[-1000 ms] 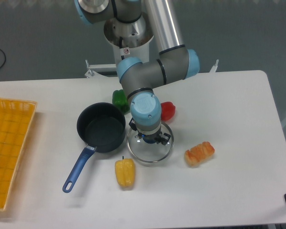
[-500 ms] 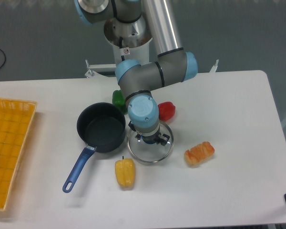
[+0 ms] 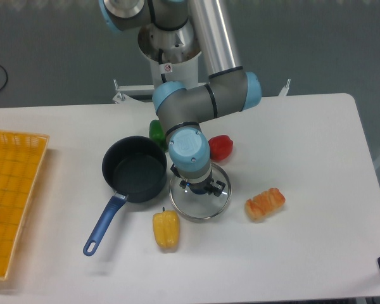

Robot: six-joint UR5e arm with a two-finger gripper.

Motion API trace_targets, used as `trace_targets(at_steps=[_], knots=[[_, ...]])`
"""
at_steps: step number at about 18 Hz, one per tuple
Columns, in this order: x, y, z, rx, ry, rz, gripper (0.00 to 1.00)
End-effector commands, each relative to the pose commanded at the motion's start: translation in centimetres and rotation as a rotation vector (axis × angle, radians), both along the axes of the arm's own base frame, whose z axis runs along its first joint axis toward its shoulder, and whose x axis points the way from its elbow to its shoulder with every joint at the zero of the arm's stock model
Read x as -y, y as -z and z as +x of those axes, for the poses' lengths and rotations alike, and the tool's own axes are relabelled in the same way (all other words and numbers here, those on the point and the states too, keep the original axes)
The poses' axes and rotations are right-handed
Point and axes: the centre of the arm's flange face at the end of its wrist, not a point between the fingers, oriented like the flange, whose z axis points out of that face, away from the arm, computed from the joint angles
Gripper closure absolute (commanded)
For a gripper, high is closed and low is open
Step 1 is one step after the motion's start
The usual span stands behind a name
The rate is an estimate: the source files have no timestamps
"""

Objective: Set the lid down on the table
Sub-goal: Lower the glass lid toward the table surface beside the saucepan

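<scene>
Glass lid point(image 3: 199, 201) on table point(image 3: 304, 158), jaw opening unclear

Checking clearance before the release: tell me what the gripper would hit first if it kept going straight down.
Probably the lid right beneath the gripper, likely its knob, which the wrist partly hides. Under the lid lies the table.

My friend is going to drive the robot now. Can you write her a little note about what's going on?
Gripper: right over the lid, its fingers partly hidden by the wrist, so I cannot tell if it is open or shut.
Lid: off the pot, on or just above the table beside it; contact is unclear.
Done: the lid is off the pot.
Left: check that the lid rests on the table, let go, lift the arm away.
</scene>
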Motion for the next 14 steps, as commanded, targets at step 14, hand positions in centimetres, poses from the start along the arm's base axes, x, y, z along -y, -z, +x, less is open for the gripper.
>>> trace_targets(at_steps=[14], knots=[[-0.43,0.52,0.56,-0.014,0.018,-0.019,0.40]])
